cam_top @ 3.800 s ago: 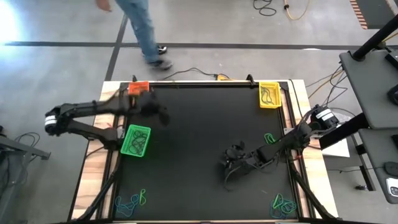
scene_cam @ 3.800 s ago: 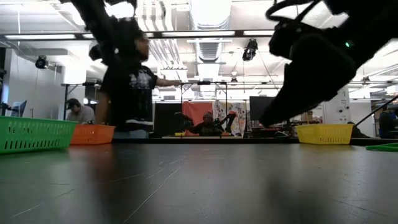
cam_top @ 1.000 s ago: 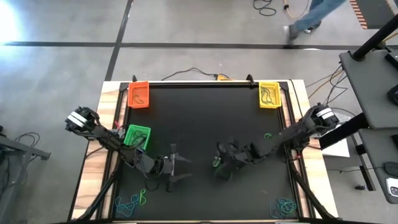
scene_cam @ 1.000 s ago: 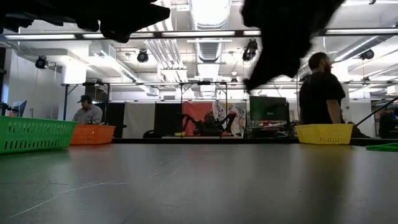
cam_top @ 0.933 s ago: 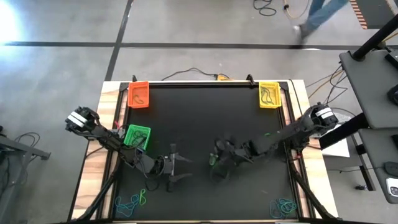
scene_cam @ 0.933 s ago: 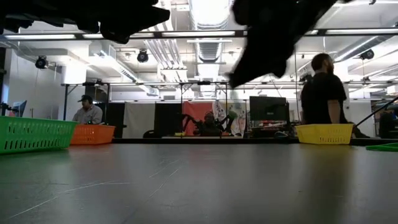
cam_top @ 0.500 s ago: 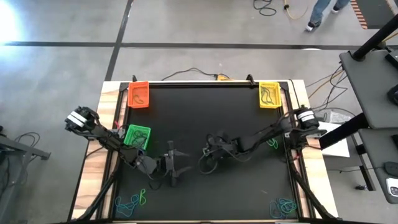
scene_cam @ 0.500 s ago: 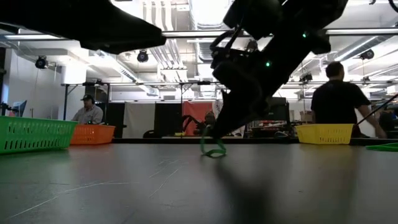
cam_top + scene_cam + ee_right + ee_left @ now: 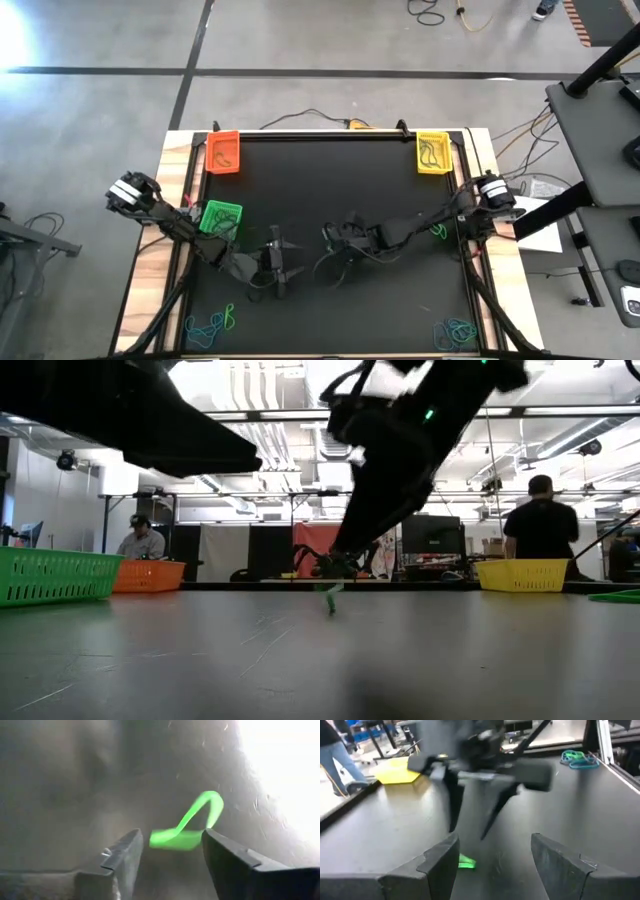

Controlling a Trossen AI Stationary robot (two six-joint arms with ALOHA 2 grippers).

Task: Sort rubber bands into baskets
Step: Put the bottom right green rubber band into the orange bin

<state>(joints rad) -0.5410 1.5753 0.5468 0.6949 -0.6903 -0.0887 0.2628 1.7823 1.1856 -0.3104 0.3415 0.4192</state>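
A bright green rubber band (image 9: 187,827) is between the fingertips of my right gripper (image 9: 172,845), which is open and points down near the table's middle (image 9: 328,258). In the left wrist view the band (image 9: 466,864) lies on the black table just below those fingers. My left gripper (image 9: 284,264) is open and empty, level, a little to the band's left. The green basket (image 9: 220,222) stands at the left, the orange basket (image 9: 223,152) at the far left and the yellow basket (image 9: 433,152) at the far right. My right gripper's open fingers (image 9: 220,855) stand on either side of the green band's looped end (image 9: 175,839), coming from above. I cannot tell whether they touch it.
Piles of rubber bands lie at the near left corner (image 9: 210,322), the near right corner (image 9: 455,332) and by the right edge (image 9: 435,228). The two grippers are close together. People show in the room behind the table (image 9: 540,520).
My right gripper has gone toward the table's left edge, toward my left gripper, with the green band. Half a second ago the band hung below its fingers with its lower end at the table. Now it sits low under the fingertips.
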